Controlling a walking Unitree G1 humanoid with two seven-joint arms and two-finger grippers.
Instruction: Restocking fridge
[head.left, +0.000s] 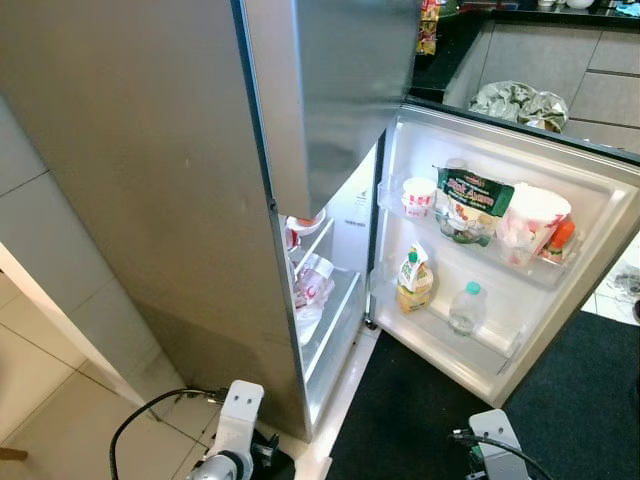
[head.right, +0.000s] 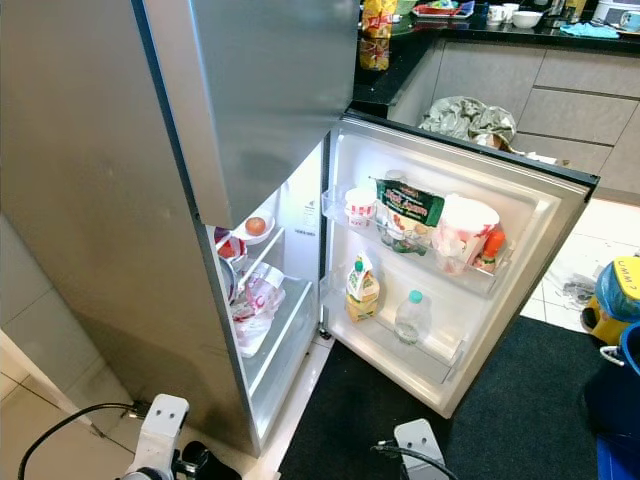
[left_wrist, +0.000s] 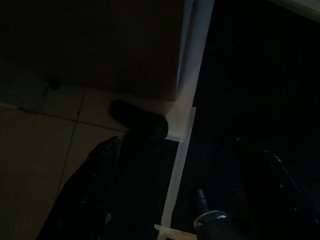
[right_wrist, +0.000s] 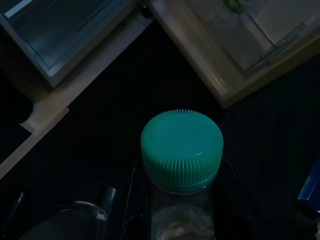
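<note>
Fridge (head.left: 150, 200), grey, fills the left and centre of the frame; lower door (head.left: 520, 260) swung open at right.
Upper door shelf: white cup with red print (head.left: 418, 196), green packet (head.left: 472, 195), white bagged tub (head.left: 530, 222), orange-capped bottle (head.left: 560, 238).
Lower door shelf: juice carton (head.left: 414, 280), clear bottle with teal cap (head.left: 467, 308).
Interior shelves: wrapped packages (head.left: 312, 285).
Floor: black mat (head.left: 420, 400), lower right; beige tiles (head.left: 40, 370), lower left.

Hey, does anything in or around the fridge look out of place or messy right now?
Mostly tidy. In the fridge door, the green packet stands upright on the upper shelf. Plastic bags sit crumpled on an inner shelf. No spill is visible.
</note>
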